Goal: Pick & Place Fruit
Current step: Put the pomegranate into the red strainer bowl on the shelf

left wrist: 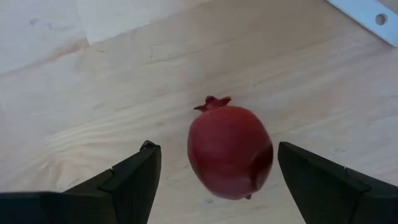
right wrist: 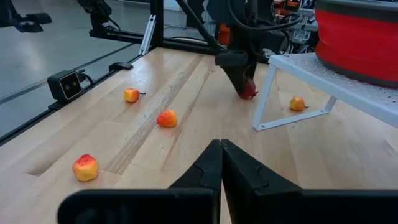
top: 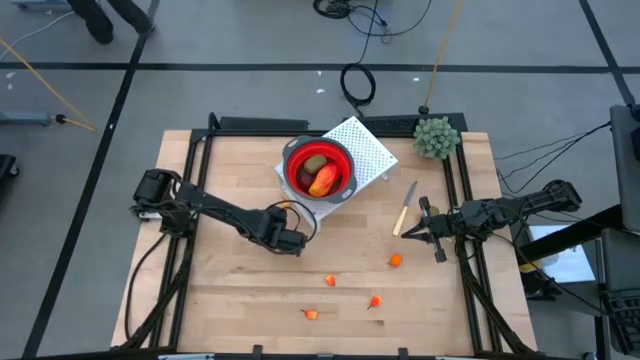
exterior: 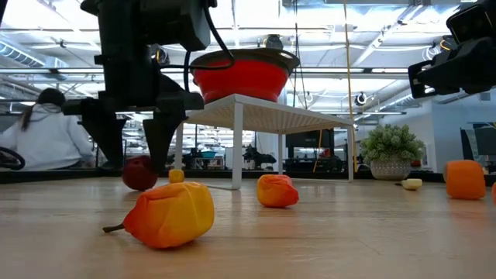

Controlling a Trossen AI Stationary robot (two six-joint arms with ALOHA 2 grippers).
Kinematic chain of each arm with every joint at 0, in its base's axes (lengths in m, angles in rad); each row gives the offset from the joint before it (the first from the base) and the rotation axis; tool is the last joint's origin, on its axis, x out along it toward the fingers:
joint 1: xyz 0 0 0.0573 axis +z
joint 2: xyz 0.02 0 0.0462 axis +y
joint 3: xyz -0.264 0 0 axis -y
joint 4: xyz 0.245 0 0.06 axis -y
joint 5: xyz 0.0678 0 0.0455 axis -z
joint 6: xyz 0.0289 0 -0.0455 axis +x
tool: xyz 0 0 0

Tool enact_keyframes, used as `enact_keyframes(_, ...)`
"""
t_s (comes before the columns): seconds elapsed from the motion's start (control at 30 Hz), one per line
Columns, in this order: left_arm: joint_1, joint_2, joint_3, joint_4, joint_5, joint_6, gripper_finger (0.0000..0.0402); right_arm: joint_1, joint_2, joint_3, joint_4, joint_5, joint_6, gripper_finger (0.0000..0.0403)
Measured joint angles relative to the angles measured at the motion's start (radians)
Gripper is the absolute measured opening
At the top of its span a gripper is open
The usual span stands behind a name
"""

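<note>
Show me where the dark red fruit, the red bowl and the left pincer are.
dark red fruit (left wrist: 229,151), left wrist view, middle of its body.
red bowl (top: 296,160), high view, left rim.
left pincer (left wrist: 217,180), left wrist view, midway between its open fingertips.

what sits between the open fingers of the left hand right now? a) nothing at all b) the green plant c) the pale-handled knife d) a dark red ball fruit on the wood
d: in the left wrist view the left hand is open, with its fingers either side of a dark red ball fruit resting on the wooden table.
</note>
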Motion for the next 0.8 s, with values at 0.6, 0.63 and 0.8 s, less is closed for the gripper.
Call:
enact_keyframes(0.6, 0.0, 0.0, -0.086, 0.137, 0.01, -0.008, 0.0321, 0.0, 0.0, 0.0, 0.001, 0.0, 0.0, 0.0)
enact_keyframes(0.63, 0.0, 0.0, -0.086, 0.137, 0.006, -0.008, 0.0321, 0.0, 0.0, 0.0, 0.001, 0.0, 0.0, 0.0)
enact_keyframes(0.8, 0.0, 0.0, -0.086, 0.136, -0.008, -0.007, 0.032, 0.0, 0.0, 0.0, 0.001, 0.0, 0.0, 0.0)
